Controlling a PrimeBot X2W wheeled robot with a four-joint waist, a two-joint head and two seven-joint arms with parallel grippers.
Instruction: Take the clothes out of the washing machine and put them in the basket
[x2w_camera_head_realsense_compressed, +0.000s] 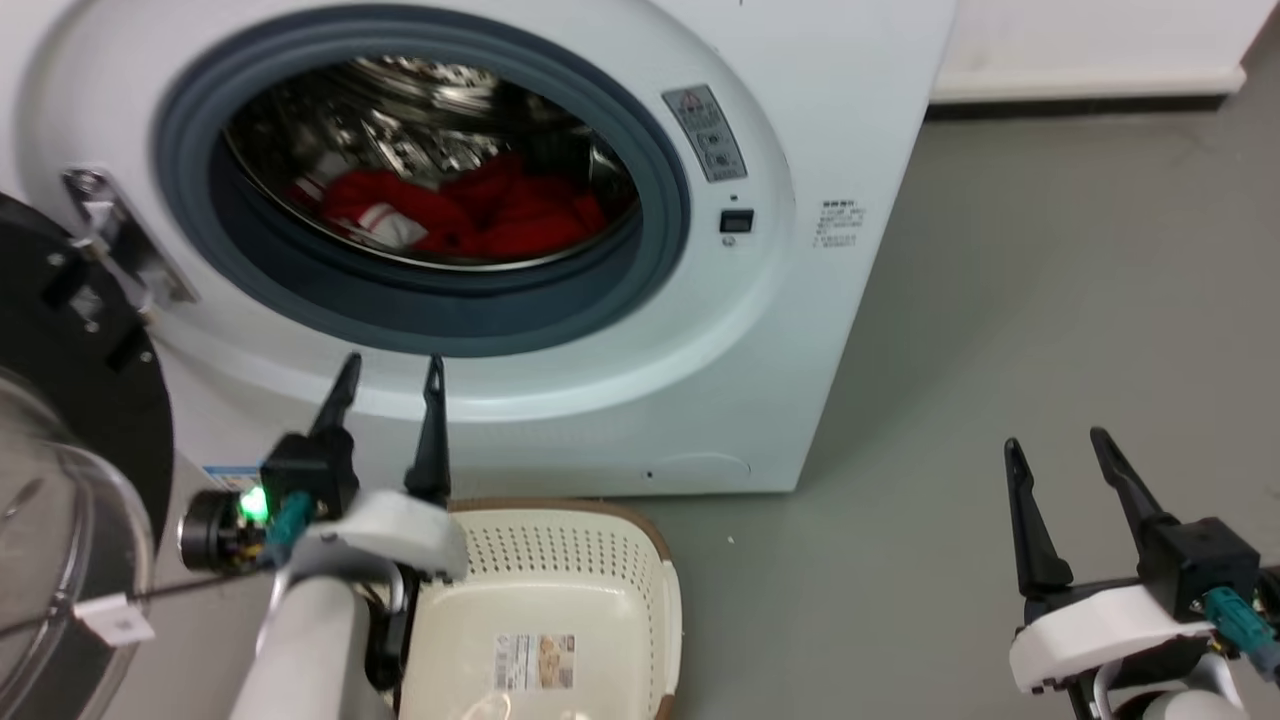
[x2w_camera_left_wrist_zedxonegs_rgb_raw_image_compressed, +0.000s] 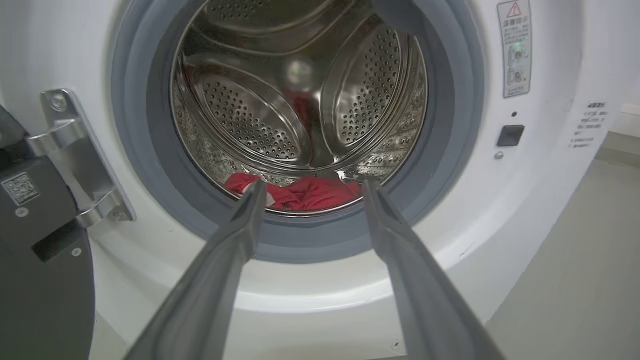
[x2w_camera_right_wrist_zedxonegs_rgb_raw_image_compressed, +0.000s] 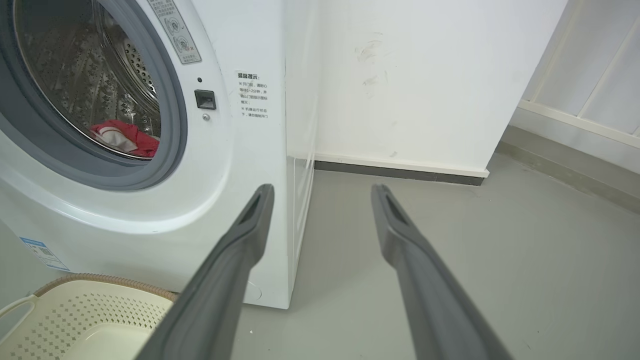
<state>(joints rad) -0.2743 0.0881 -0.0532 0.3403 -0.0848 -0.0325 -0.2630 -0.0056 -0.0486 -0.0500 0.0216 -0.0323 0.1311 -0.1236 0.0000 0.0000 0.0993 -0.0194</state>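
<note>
Clothes (x2w_camera_head_realsense_compressed: 480, 212) sit bunched at bottom of washing machine (x2w_camera_head_realsense_compressed: 800, 330) drum, prob. soft, light & floppy, so you'd pinch a raised red fold w/ left gripper (x2w_camera_head_realsense_compressed: 392, 362), spread apart & empty same as right gripper (x2w_camera_head_realsense_compressed: 1055, 440), basket (x2w_camera_head_realsense_compressed: 540, 580) sitting just below the opening.

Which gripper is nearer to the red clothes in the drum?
Left. The left gripper sits just below the door ring, aimed at the clothes; the right gripper hangs over floor farther right.

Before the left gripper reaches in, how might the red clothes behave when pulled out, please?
The clothes lie crumpled in folds, so they are probably floppy and would drape. They look bunched together, so one pinch may drag neighbours along.
</note>
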